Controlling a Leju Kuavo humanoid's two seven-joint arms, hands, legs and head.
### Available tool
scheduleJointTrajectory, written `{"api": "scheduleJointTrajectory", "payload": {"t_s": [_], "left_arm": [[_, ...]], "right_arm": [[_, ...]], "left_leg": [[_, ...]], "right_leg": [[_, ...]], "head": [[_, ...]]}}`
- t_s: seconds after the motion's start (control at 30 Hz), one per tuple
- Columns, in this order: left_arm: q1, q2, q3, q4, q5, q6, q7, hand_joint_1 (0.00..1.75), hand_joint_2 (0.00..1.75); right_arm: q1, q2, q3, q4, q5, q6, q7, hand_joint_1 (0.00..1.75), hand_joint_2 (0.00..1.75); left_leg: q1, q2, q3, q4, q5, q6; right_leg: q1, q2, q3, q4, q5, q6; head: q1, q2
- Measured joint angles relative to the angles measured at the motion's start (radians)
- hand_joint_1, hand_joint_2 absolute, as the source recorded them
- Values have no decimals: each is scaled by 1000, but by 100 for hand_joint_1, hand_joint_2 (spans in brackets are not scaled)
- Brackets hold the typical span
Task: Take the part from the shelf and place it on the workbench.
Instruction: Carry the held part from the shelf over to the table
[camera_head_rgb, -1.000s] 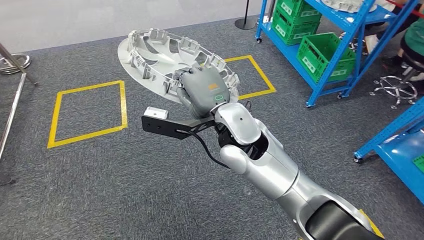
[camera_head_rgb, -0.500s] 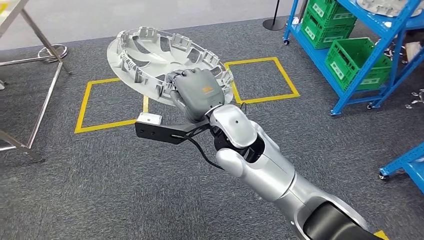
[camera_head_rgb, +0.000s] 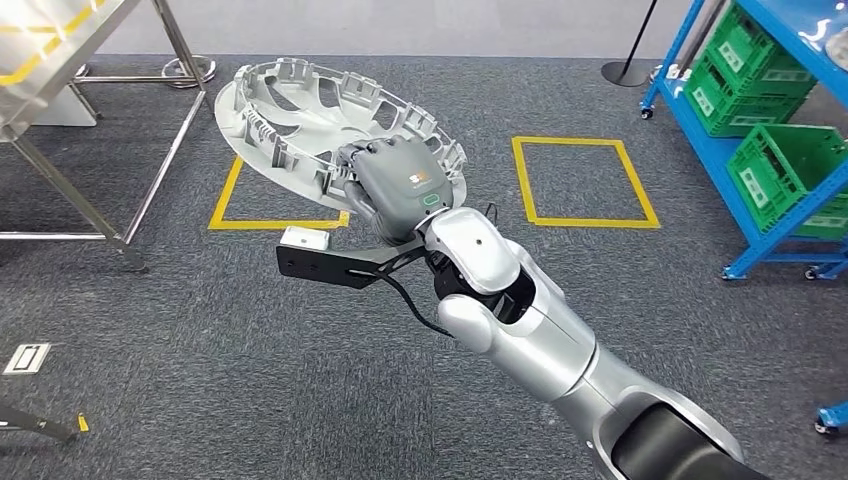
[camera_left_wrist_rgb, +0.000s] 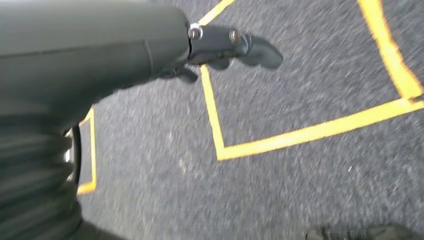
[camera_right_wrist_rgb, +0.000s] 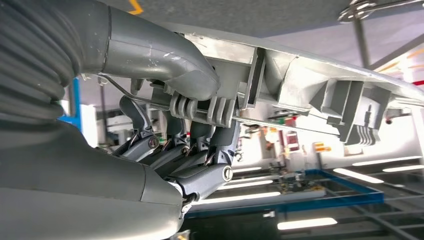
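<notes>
I am carrying the part (camera_head_rgb: 330, 125), a pale grey round wheel cover with ribs and clips around its edge, in my right hand (camera_head_rgb: 398, 185). My fingers (camera_right_wrist_rgb: 200, 150) are closing on its rim from one side and my thumb (camera_right_wrist_rgb: 165, 60) is pressing from the other, so the hand is pinching the rim at one spot while the rest of the disc is jutting out, tilted, over the grey carpet (camera_head_rgb: 200, 340). My left hand (camera_left_wrist_rgb: 225, 45) is hanging low over a yellow floor line (camera_left_wrist_rgb: 215, 125); I cannot tell whether its fingers are spread or curled. A metal frame (camera_head_rgb: 130, 150) is standing ahead to my left; it may be the tabletop's legs, though I cannot be sure. With a one-sided grip on a wide, light disc, I judge it best to be moving slowly, keeping the wrist steady so the part is not swinging, and lowering it flat before loosening my fingers.
</notes>
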Motion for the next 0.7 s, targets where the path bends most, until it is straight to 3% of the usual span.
{"api": "scheduleJointTrajectory", "payload": {"t_s": [0.07,0.1,0.13,0.2,0.27,0.33,0.4,0.43,0.47,0.5,0.57,0.63,0.7], "left_arm": [[-1,-2,0,0,0,0,1,0,175],[-1,-3,0,0,1,0,1,0,175],[-2,-3,0,0,1,0,2,0,175],[-2,-2,0,-1,1,0,4,0,175],[-1,-2,0,0,1,0,5,0,175],[-3,-2,0,0,1,0,5,0,175],[-4,-1,0,0,1,0,5,0,175],[-4,0,0,0,1,0,5,0,175],[-4,0,0,0,1,0,5,0,175],[-4,1,0,0,1,0,5,0,175],[-5,2,0,0,1,0,6,0,175],[-8,2,0,0,2,0,7,0,175],[-8,2,0,0,4,0,8,0,175]], "right_arm": [[-2,0,0,0,-1,1,1,175,175],[-4,0,0,0,-1,1,1,175,175],[-5,0,0,0,-1,1,1,175,175],[-8,1,0,0,-1,2,2,175,175],[-11,4,0,0,0,2,3,175,175],[-12,6,0,0,0,2,4,175,175],[-13,6,0,0,0,3,4,175,175],[-12,6,0,0,0,3,4,175,175],[-12,6,0,0,0,3,3,175,175],[-13,6,0,0,0,3,3,175,175],[-14,6,0,0,0,3,3,175,175],[-19,5,0,0,0,5,3,175,175],[-27,6,1,1,-1,7,2,175,175]], "left_leg": [[1,-21,-3,2,1,-6],[2,-30,-5,3,2,-12],[3,-39,-8,1,4,-18],[5,-55,-13,-3,8,-32],[0,-24,-29,21,-9,-40],[-2,34,-76,120,-64,-45],[2,58,-132,239,-112,-51],[4,61,-144,265,-114,-54],[6,64,-137,254,-98,-56],[7,72,-110,205,-68,-58],[5,109,-41,75,-17,-57],[1,127,-9,11,-5,-44],[-1,107,-11,10,-5,-26]], "right_leg": [[1,40,62,-130,50,-10],[2,55,81,-168,61,-14],[4,61,88,-183,62,-16],[5,41,92,-190,68,-25],[0,18,97,-201,74,-37],[0,-6,100,-205,76,-45],[1,-30,100,-205,74,-47],[1,-42,100,-205,72,-46],[0,-53,100,-204,70,-44],[-1,-64,100,-201,68,-41],[1,-82,99,-192,59,-31],[8,-98,98,-185,53,-21],[10,-116,99,-184,49,-13]], "head": [[0,0],[0,0],[0,0],[1,0],[-3,0],[-8,0],[-9,0],[-9,0],[-9,0],[-9,0],[-9,0],[-6,0],[-1,0]]}}
